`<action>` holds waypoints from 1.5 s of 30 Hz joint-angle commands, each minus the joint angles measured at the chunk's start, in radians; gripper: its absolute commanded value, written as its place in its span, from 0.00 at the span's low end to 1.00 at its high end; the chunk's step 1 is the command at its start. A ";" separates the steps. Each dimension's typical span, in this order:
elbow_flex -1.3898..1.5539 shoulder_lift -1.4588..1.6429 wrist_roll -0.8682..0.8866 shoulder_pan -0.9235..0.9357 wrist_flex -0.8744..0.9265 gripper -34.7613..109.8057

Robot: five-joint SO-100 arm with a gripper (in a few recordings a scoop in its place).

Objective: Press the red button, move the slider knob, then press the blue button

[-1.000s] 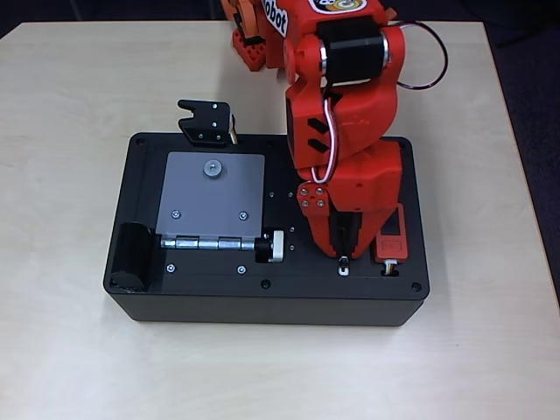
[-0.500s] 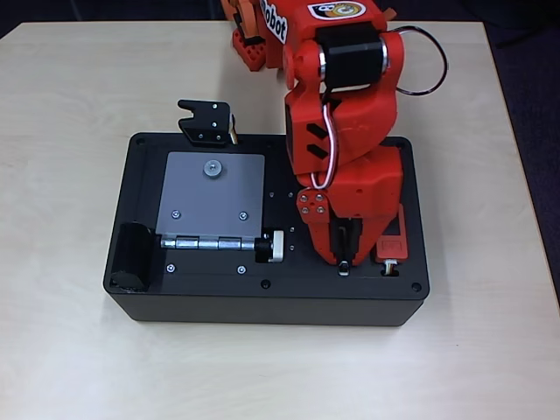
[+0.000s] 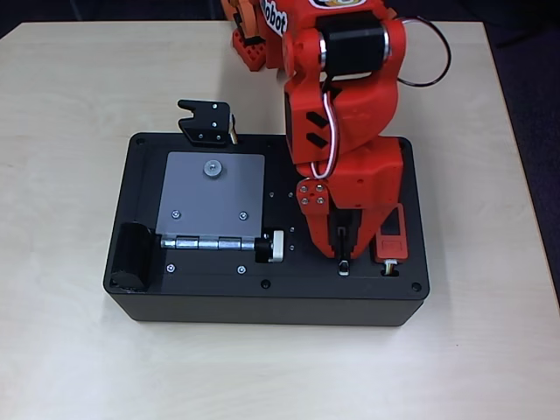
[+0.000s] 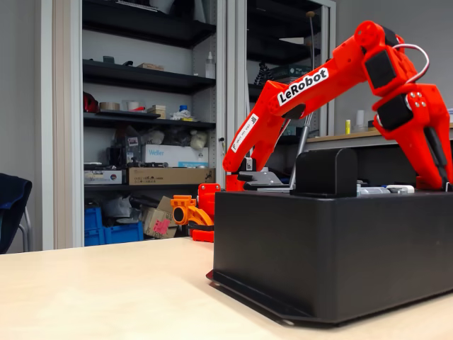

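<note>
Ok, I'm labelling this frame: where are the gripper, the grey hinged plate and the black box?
gripper (image 3: 344, 261), overhead view, at its fingertips.
grey hinged plate (image 3: 210, 199), overhead view, plate's middle.
black box (image 4: 340, 244), fixed view, its front wall.

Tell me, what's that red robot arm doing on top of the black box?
The red arm reaches over the black box and points its claw straight down at the near edge of the box's top, beside a red-orange block. The claw covers whatever it is touching, so the buttons and slider can't be made out. The grey hinged plate to the left sits flat, untouched.
</note>
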 commanded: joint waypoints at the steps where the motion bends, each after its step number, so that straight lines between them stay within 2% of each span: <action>1: -0.106 0.067 -0.098 -0.014 -0.009 0.24; 4: -0.103 0.097 -0.160 -0.023 -0.044 0.24; 10: 0.114 0.247 -0.121 -0.069 -0.074 0.24; 14: 0.344 0.397 0.061 -0.100 -0.054 0.24; 22: 0.515 0.540 0.201 -0.130 -0.015 0.27; 25: 0.538 0.571 0.238 -0.146 -0.005 0.35; 27: 0.558 0.588 0.210 -0.160 -0.040 0.50; 33: 0.623 0.621 0.199 -0.210 -0.110 0.79; 38: 0.681 0.663 0.181 -0.230 -0.152 0.87; 41: 0.678 0.661 0.172 -0.244 -0.144 0.96; 45: 0.690 0.673 0.198 -0.241 -0.143 0.95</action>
